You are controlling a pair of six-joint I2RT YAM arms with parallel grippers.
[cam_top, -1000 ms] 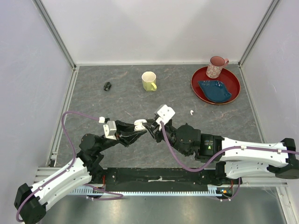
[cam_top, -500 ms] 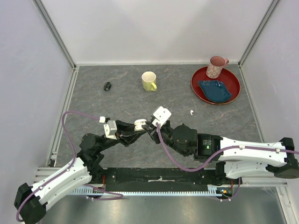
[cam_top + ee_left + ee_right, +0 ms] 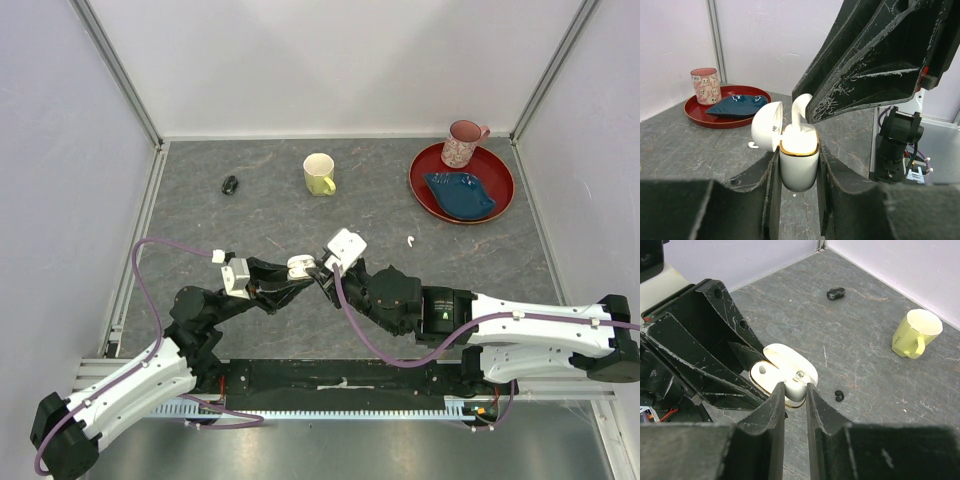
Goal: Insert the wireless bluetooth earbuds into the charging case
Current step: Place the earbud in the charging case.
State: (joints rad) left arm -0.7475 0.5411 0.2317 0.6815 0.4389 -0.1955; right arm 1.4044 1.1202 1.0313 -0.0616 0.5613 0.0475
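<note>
My left gripper (image 3: pixel 797 167) is shut on a white charging case (image 3: pixel 799 165) with a gold rim, held upright above the table with its lid open. My right gripper (image 3: pixel 795 386) is shut on a glossy white earbud (image 3: pixel 795 391), whose stem sits in the case's right-hand socket; the bud's head (image 3: pixel 799 107) sticks up above the rim. The other socket (image 3: pixel 762 369) is empty. In the top view the two grippers meet at the case (image 3: pixel 300 265). A second white earbud (image 3: pixel 410 241) lies on the table to the right. A black earbud (image 3: pixel 839 396) lies on the table beside the case.
A yellow mug (image 3: pixel 319 174) stands at the back centre. A red tray (image 3: pixel 500 185) at the back right holds a blue dish (image 3: pixel 460 194) and a pink cup (image 3: pixel 462 143). A small black object (image 3: pixel 230 184) lies at the back left.
My right gripper has hardly moved, holding the white earbud at the open case. The left gripper holds the case almost still.
</note>
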